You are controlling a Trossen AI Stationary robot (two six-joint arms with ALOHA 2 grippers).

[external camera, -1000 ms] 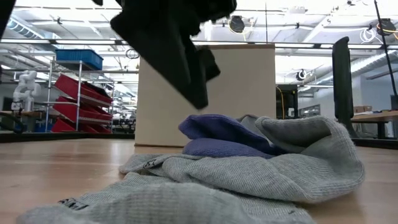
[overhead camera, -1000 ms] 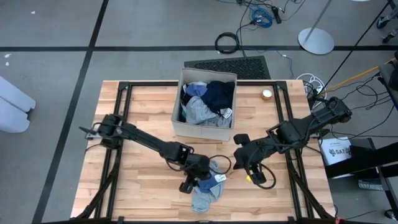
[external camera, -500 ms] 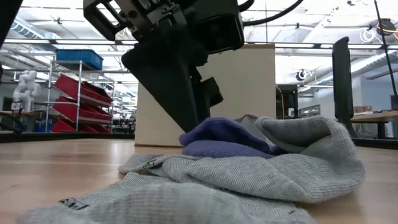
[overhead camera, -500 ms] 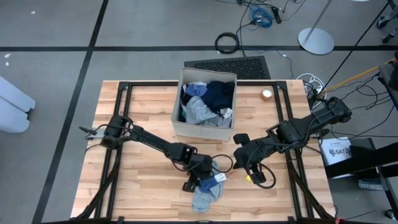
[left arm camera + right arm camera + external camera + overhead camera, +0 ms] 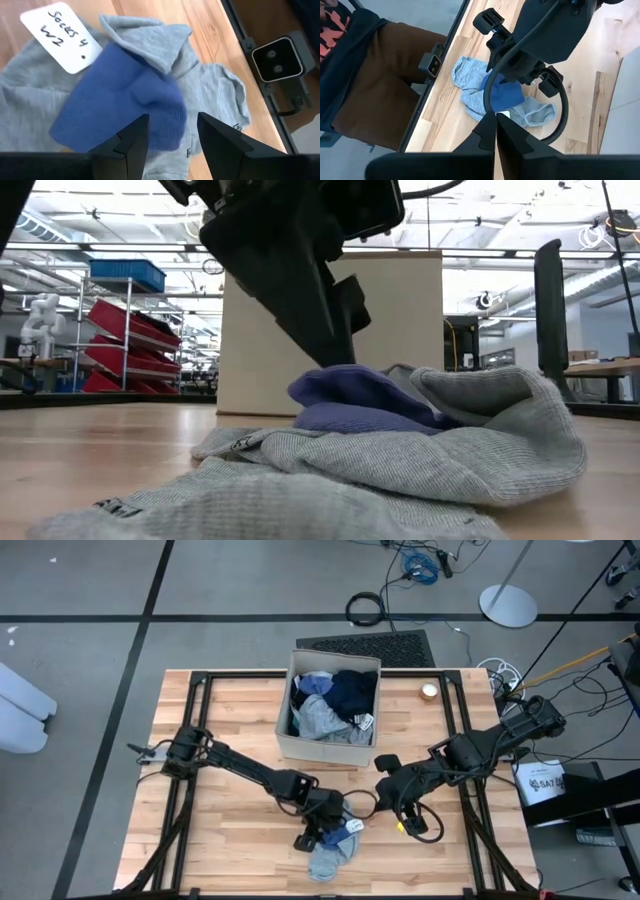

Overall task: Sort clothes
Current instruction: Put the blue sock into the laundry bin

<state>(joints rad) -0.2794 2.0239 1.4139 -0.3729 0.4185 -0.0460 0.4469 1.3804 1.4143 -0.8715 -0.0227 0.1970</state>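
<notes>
A small heap lies on the table near its front edge: a grey knitted piece [image 5: 328,860] with a blue piece [image 5: 120,105] on top of it and a white hand-written tag [image 5: 62,35] beside that. My left gripper [image 5: 172,145] stands open right over the blue piece, slanting down, one finger on each side of its edge. In the low view its dark finger [image 5: 320,310] reaches the blue piece's top [image 5: 350,380]. My right gripper [image 5: 495,132] is shut and hovers to the right of the heap, holding nothing. The beige box [image 5: 325,748] behind holds more clothes [image 5: 335,700]. My left gripper's fingers come at the blue piece from above, slanting. Whether they touch it, I cannot tell.
A black cable loop [image 5: 425,825] hangs from my right arm. A small round thing [image 5: 429,691] sits at the far right. A person [image 5: 370,85] sits at the table's near edge. Bare wood lies to the heap's left [image 5: 230,830].
My left gripper has barely moved and is still over the blue piece, staying open. The clothes have not moved.
</notes>
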